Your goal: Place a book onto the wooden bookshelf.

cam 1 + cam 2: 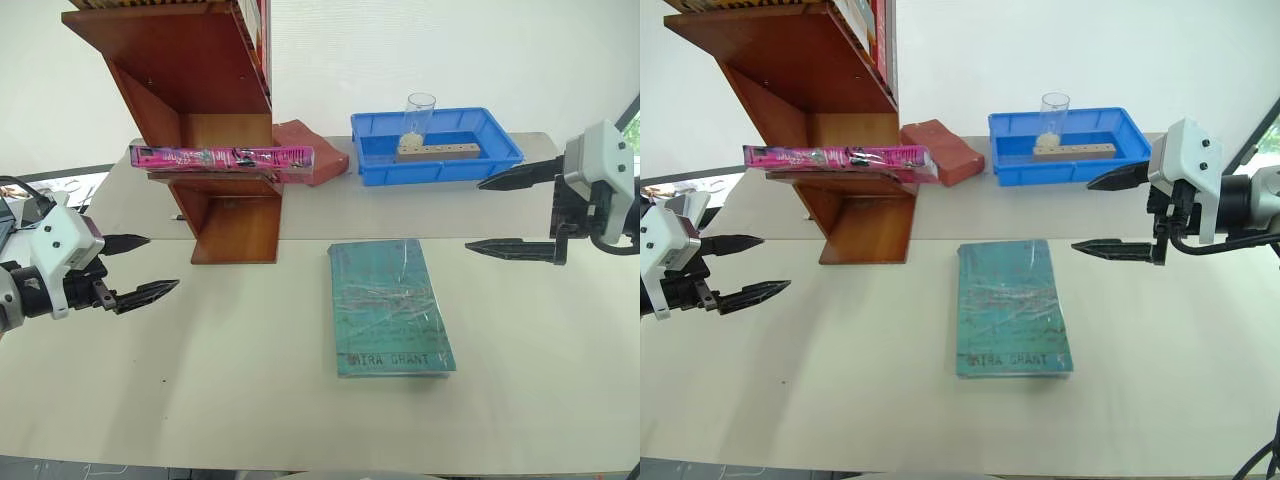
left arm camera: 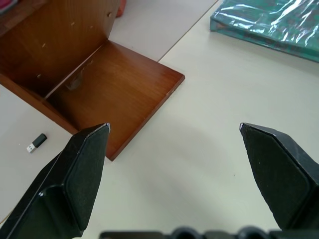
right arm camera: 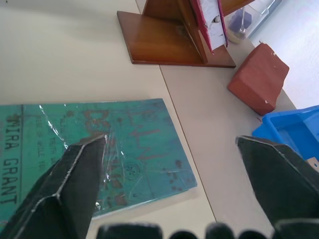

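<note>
**Pink book on the shelf, both tools wide apart**

On the near left, the left tool point(image 1: 140, 268) hangs over the pale table point(image 1: 250, 400), its two black fingers spread apart and gripping nothing. Just past it, at the far left, rises the tall reddish-brown wooden bookshelf point(image 1: 200, 70) with slanted side panels. And there's the bright pink paperback book point(image 1: 220, 156), lying flat on a lower tier, its right end poking out past the shelf's edge! A small black USB stick point(image 2: 36, 143) lies on the table beside the shelf's base. Right of the shelf sits a reddish-brown brick-like block point(image 1: 318, 150). In the middle, nearer, a teal-green plastic-wrapped book point(image 1: 388, 308) lies flat on the table. Far right of centre stands a blue plastic tray point(image 1: 500, 150) holding a clear glass point(image 1: 420, 112) and a wooden strip with holes point(image 1: 440, 151). Finally, on the right, the right tool point(image 1: 488, 212) hovers with fingers well apart, empty, between tray and teal book.
</note>
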Robot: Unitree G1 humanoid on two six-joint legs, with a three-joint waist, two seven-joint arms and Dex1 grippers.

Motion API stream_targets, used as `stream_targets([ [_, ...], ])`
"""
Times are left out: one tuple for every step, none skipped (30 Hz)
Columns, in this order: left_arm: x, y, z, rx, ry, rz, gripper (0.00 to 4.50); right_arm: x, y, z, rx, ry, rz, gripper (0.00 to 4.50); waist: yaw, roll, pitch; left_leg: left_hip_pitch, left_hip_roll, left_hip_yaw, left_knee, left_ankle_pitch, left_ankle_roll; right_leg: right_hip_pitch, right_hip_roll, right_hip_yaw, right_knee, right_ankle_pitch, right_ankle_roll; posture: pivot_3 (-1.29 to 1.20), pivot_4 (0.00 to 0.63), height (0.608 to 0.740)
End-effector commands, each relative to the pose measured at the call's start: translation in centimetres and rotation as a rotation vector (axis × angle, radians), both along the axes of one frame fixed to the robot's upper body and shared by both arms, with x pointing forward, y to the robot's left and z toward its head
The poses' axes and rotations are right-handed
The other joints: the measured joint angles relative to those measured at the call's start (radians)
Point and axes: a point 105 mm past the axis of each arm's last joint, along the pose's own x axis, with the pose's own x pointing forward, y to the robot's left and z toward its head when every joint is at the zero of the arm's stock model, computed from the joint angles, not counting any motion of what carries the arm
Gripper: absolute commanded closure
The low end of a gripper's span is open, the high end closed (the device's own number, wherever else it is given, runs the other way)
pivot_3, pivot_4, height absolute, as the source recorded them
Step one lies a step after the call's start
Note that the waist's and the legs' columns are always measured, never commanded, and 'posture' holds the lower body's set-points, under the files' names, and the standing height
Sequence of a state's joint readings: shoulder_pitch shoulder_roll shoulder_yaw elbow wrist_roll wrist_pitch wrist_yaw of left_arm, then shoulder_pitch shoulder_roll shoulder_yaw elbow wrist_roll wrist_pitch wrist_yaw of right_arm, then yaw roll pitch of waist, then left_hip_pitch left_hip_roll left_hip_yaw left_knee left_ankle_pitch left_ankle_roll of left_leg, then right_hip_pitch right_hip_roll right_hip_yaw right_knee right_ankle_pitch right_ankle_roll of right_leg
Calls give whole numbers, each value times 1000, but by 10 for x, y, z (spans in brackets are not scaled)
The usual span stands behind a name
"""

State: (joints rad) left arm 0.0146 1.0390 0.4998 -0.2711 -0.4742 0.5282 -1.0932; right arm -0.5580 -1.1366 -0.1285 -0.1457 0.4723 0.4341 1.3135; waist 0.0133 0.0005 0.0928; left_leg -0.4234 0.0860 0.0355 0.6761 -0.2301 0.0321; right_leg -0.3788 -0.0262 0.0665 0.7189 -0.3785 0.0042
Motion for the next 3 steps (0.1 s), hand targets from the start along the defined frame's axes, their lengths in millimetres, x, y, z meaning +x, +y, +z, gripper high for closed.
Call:
stream_targets([
  [0,-2,17,8,-66,-7,0,-3,-1,5,-23,-36,15,42,-1,0,0,0,0,0,0,0,0,0,0,0,0,1,-1,0,150,637],
  [1,-3,17,5,-70,-10,0,-3,-1,5,-24,-37,15,42,-2,0,0,0,0,0,0,0,0,0,0,0,0,1,-2,0,150,637],
  [2,-3,17,4,-70,-11,0,-2,-1,5,-24,-39,15,42,-2,0,0,0,0,0,0,0,0,0,0,0,0,2,-3,0,150,637],
])
